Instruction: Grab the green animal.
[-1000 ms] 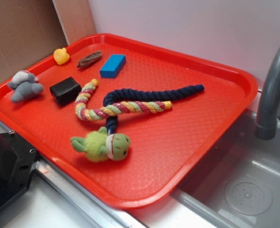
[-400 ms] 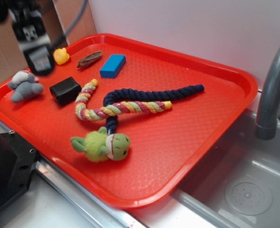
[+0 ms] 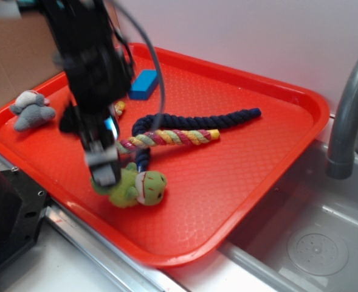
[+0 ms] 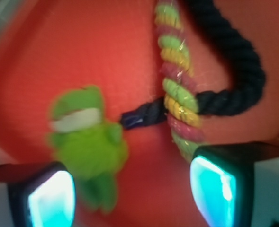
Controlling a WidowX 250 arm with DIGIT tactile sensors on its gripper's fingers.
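Observation:
The green animal (image 3: 140, 187) lies on its side near the front edge of the red tray (image 3: 245, 182), its head with the white-and-red mouth band pointing right. My gripper (image 3: 103, 168) hangs just above its left end, blurred by motion. In the wrist view the green animal (image 4: 88, 142) sits left of centre, its lower limb reaching down beside the left finger (image 4: 51, 198). The gripper (image 4: 132, 198) is open, with the green animal's lower limb and red tray between the fingers and nothing held.
A striped rope (image 3: 172, 137) and a navy rope (image 3: 197, 120) cross just behind the green animal. A grey plush animal (image 3: 31, 109) lies at the tray's left, a blue block (image 3: 143, 84) at the back. A faucet (image 3: 349, 115) and sink (image 3: 312, 243) are on the right.
The arm has come down from higher up to just over the green animal. The objects on the tray have not moved.

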